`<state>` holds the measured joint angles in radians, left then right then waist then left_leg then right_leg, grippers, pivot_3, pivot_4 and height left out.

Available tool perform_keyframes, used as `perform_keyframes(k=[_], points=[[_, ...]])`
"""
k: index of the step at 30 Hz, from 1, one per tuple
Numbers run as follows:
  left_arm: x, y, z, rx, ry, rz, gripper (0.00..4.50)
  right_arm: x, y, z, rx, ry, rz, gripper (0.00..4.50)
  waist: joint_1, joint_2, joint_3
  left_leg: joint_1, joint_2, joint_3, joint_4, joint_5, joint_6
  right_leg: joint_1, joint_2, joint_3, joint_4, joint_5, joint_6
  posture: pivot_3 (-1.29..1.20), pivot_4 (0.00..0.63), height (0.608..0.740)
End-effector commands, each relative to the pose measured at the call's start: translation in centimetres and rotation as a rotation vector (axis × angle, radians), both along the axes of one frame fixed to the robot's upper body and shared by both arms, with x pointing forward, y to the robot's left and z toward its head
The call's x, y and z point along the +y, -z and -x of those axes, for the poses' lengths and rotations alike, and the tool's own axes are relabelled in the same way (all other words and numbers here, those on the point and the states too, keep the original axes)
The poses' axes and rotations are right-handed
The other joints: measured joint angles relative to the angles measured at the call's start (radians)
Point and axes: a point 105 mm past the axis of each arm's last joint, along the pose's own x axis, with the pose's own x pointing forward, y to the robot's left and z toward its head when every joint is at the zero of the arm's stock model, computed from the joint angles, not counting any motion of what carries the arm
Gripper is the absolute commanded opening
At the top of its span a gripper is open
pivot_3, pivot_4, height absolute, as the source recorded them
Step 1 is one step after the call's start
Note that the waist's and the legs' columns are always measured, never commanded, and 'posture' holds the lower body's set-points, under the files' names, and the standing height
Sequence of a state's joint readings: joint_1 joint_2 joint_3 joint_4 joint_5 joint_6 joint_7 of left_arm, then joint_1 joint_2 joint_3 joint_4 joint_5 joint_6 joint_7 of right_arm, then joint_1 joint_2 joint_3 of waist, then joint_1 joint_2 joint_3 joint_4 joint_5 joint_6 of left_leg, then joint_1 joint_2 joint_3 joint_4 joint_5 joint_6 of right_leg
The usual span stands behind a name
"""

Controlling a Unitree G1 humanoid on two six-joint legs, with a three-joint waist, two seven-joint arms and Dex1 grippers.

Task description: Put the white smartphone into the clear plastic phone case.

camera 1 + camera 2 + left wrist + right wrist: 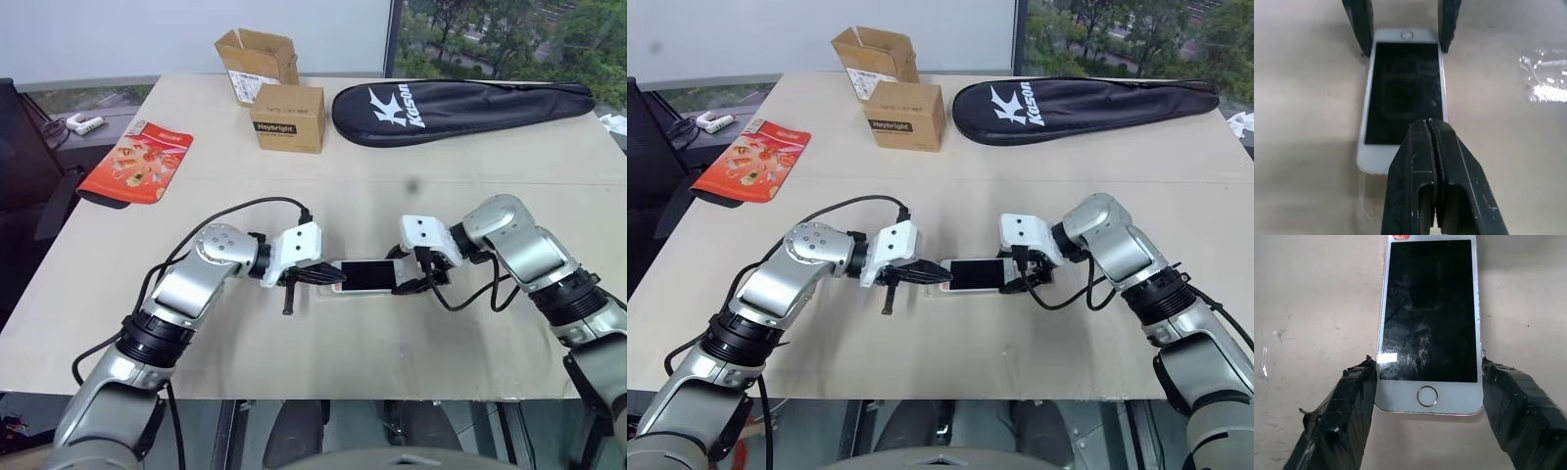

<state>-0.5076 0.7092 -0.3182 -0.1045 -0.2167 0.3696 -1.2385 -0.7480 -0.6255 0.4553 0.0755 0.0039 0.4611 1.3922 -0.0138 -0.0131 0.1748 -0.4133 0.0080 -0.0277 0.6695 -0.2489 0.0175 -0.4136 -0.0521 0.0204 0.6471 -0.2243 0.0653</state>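
**A:** Nearest you, your left gripper (1431,128) is sitting with its two black fingers pressed shut on nothing, its tip hovering over the near end of the white smartphone with the dark glossy screen (367,276). I can't tell whether it is touching the glass.

**B:** And the other one?

**A:** Your right gripper (1427,382) is standing wide, its taped fingers (1347,396) bracketing the home-button end, one against each long edge. The phone is lying flat, screen up, on the beige table (392,176), between your two grippers.

**B:** Where is the case?

**A:** The clear, thin plastic phone case (1369,196) seems to be showing as a faint transparent lip past the phone's near end, right under it; it is almost see-through.

**B:** How will they handle?

**A:** You are working with a stiff, slick, smallish slab, probably scratch-prone on the glass. Take it by the long edges. The shell looks light and flexible, likely to skate.

**B:** Farther back?

**A:** A red-orange printed packet (135,162), two brown cardboard boxes (286,117), and a black racket bag (460,106).
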Motion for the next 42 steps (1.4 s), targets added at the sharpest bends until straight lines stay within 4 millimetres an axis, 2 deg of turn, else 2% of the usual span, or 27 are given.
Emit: perform_keyframes(k=[1, 8, 18, 38, 40, 41, 42], points=[[0.5, -0.2, -0.5, -0.02, -0.027, -0.029, 0.03, 0.5, -1.0, -0.2, -0.038, -0.015, 0.0, 2.9, 0.0, 0.0, 0.0, 0.0, 0.0, 0.0, 0.0, 0.0, 0.0, 0.0, 0.0, 0.0, 0.0, 0.0, 0.0, 0.0, 0.15, 0.74], [0.8, 1.0, -0.8, 0.01, -0.062, -0.073, 0.03, 0.9, -1.0, 0.3, -0.026, -0.045, 0.0, 2.9, 0.0, 0.0, 0.0, 0.0, 0.0, 0.0, 0.0, 0.0, 0.0, 0.0, 0.0, 0.0, 0.0, 0.0, 0.0, 0.0, 0.15, 0.74], [0.7, 1.9, -0.1, 0.039, -0.048, -0.106, 0.03, 0.7, -0.9, 1.2, -0.015, -0.09, 0.019, 2.9, 0.0, 0.0, 0.0, 0.0, 0.0, 0.0, 0.0, 0.0, 0.0, 0.0, 0.0, 0.0, 0.001, 0.0, 0.0, 0.0, 0.15, 0.74], [0.9, 3.6, 0.8, 0.101, -0.052, -0.193, 0.03, 1.9, -0.7, 0.7, -0.038, -0.061, 0.018, 2.9, -0.003, 0.0, -0.001, 0.005, 0.001, 0.0, 0.0, 0.0, 0.0, 0.001, 0.001, 0.001, 0.006, 0.0, 0.0, 0.0, 0.15, 0.74], [1.0, 3.6, 0.8, 0.108, -0.054, -0.195, 0.0, 2.0, -1.0, 0.7, -0.04, -0.062, -0.003, 3.9, -0.003, 0.0, -0.001, 0.006, 0.001, 0.0, 0.0, 0.0, 0.0, 0.001, 0.002, 0.002, 0.007, 0.0, 0.0, 0.0, 0.15, 0.74], [0.9, 3.6, 0.8, 0.112, -0.056, -0.195, 0.0, 1.9, -1.3, 0.7, -0.041, -0.058, -0.02, 4.2, -0.003, 0.0, -0.001, 0.006, 0.001, 0.0, 0.0, 0.0, 0.0, 0.001, 0.002, 0.002, 0.007, 0.0, 0.0, 0.0, 0.15, 0.74], [0.9, 3.7, 0.8, 0.115, -0.057, -0.194, 0.0, 1.8, -1.7, 0.7, -0.042, -0.055, -0.031, 4.2, -0.003, 0.0, -0.001, 0.006, 0.001, 0.001, 0.0, 0.0, 0.0, 0.001, 0.002, 0.002, 0.007, -0.001, 0.0, 0.0, 0.15, 0.74]])
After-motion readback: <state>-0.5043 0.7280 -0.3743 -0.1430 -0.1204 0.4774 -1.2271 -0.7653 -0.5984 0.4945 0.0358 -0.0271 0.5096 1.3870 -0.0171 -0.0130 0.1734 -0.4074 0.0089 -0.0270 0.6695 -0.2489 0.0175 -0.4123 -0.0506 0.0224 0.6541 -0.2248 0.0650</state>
